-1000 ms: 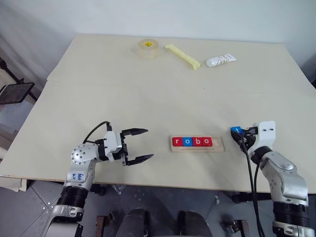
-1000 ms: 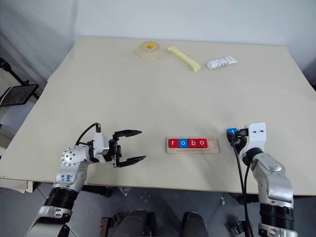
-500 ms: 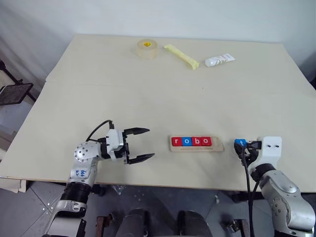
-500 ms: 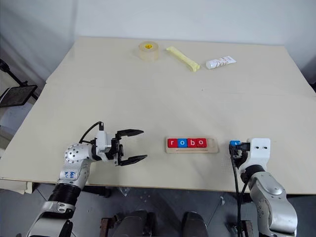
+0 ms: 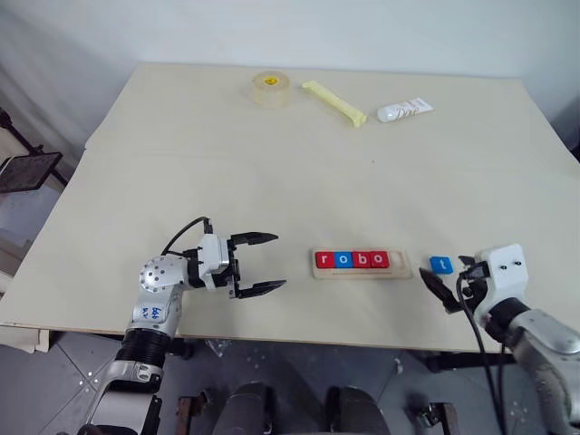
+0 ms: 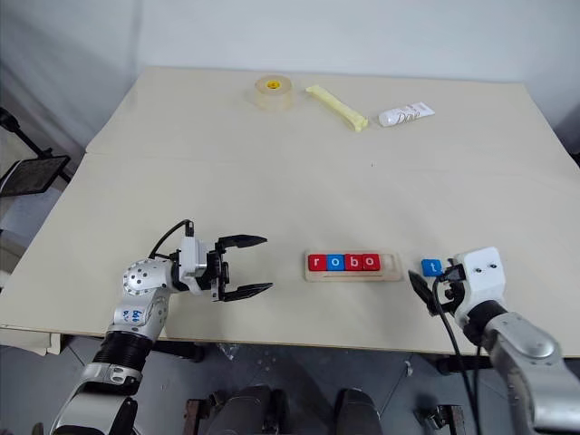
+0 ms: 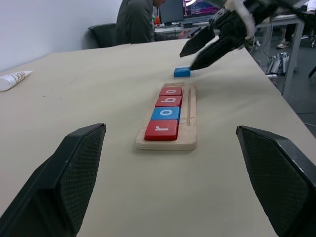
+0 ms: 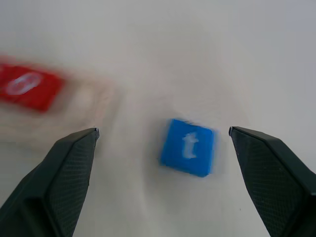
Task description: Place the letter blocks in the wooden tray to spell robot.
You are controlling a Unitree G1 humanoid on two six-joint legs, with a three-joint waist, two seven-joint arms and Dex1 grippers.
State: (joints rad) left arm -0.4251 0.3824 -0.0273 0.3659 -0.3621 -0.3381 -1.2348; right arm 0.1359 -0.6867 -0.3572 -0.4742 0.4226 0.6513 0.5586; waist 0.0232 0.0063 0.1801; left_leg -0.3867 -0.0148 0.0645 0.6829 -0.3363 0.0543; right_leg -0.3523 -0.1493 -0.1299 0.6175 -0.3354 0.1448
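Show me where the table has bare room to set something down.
Bare: the wide middle between the tape roll, yellow stick, tube and the wooden tray. Crowded: the near edge, with the blue t block.

Left tool (image 5: 263,265) fingers spread, pointing rightward, right tool (image 5: 438,285) fingers spread wide, angled down

Tape roll (image 5: 271,88), yellow stick (image 5: 334,103), perhaps a tube (image 5: 404,111), far side.
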